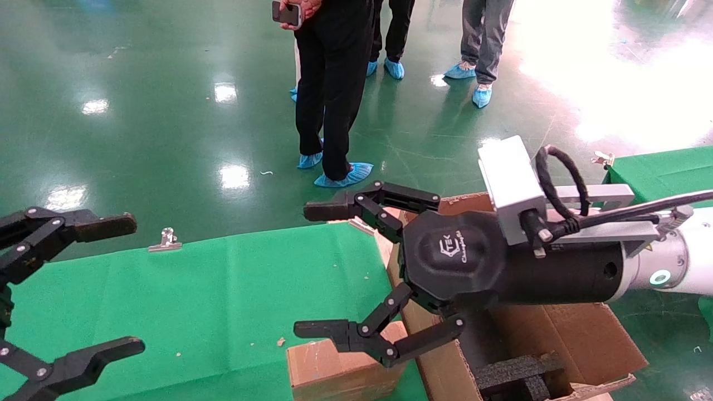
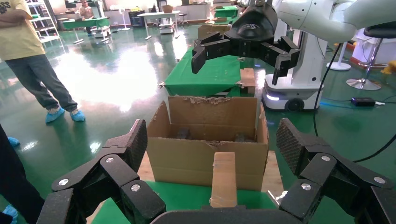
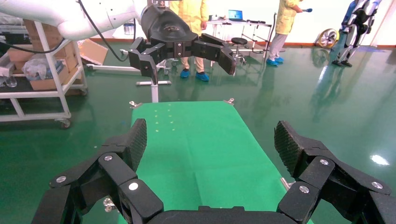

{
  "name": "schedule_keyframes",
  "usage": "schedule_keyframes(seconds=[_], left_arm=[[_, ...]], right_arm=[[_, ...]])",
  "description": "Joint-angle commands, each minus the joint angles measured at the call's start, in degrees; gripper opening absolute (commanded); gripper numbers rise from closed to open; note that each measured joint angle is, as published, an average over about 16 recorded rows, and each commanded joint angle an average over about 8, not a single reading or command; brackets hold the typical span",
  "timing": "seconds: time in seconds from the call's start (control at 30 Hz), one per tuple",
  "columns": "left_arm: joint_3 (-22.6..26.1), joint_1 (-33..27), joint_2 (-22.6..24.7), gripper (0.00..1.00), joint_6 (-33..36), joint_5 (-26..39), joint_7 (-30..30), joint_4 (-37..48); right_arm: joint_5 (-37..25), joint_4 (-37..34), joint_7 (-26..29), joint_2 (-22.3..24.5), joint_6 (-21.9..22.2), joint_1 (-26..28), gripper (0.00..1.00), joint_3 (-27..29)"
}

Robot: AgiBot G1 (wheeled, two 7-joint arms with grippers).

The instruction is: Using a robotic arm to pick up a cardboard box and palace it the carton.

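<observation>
- The left pincer (image 1: 69,289) hangs spread and empty over the left end of the green surface (image 1: 211,301).
- A metal clip (image 1: 165,240) sits on the surface's far edge.
- People in blue shoe covers (image 1: 342,177) stand on the green floor beyond.
- The cardboard box (image 1: 340,367) lies on the surface, touching the carton's (image 1: 579,340) left wall.
- The robotic arm's right pincer (image 1: 323,270) hovers spread above the box, gripping nothing.

The only marking stands on the black palm housing of the right hand (image 1: 325,275), just behind its finger linkages: an embossed hexagonal logo containing letters that appear to read "TEK", with a script word beneath it that is not legible.
</observation>
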Motion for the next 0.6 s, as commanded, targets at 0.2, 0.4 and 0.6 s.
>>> schedule_keyframes(seconds=[0.2, 0.4, 0.6], left_arm=[[0.00, 0.00, 0.00, 1.00, 0.00, 0.00, 0.00, 0.00], [0.00, 0.00, 0.00, 0.71, 0.00, 0.00, 0.00, 0.00], [0.00, 0.00, 0.00, 0.00, 0.00, 0.00, 0.00, 0.00]], right_arm=[[0.00, 0.00, 0.00, 0.00, 0.00, 0.00, 1.00, 0.00], [0.00, 0.00, 0.00, 0.00, 0.00, 0.00, 1.00, 0.00], [0.01, 0.00, -0.02, 0.00, -0.03, -0.02, 1.00, 0.04]])
